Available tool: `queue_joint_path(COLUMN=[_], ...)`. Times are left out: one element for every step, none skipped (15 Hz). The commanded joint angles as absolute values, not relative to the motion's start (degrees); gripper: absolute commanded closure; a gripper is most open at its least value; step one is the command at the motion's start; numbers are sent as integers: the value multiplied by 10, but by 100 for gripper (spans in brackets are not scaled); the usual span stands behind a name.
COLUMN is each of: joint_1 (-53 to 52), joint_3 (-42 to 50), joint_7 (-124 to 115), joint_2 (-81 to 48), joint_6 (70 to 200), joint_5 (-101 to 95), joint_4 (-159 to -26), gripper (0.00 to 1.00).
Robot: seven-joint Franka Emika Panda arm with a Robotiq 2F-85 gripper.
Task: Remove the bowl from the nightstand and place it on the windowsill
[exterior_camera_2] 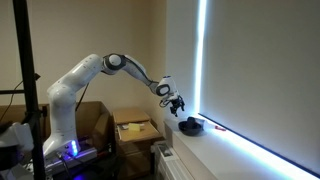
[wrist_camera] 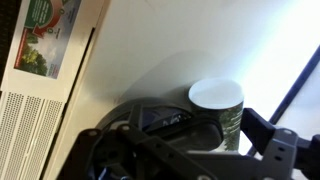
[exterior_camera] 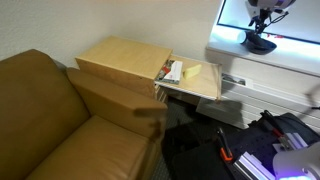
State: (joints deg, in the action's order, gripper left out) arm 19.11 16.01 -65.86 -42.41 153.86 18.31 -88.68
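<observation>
Currently bowl [exterior_camera_2: 190, 126] upright on windowsill [exterior_camera_2: 232, 146], rim up; gripper [exterior_camera_2: 177, 104] just abv, fingers wide open.

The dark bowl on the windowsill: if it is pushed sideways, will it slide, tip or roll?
The bowl looks low and wide, so it would probably slide, not tip. It seems small and rigid, so it is likely light. The windowsill looks smooth, so a hard push might carry it towards the edge.
</observation>
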Motion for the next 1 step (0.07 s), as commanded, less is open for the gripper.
queue_joint_path(joint_1=[197], joint_3=[147], joint_7=[-635], joint_2=[-409], joint_6=[1542], joint_5=[198], joint_4=[-897], gripper=[0])
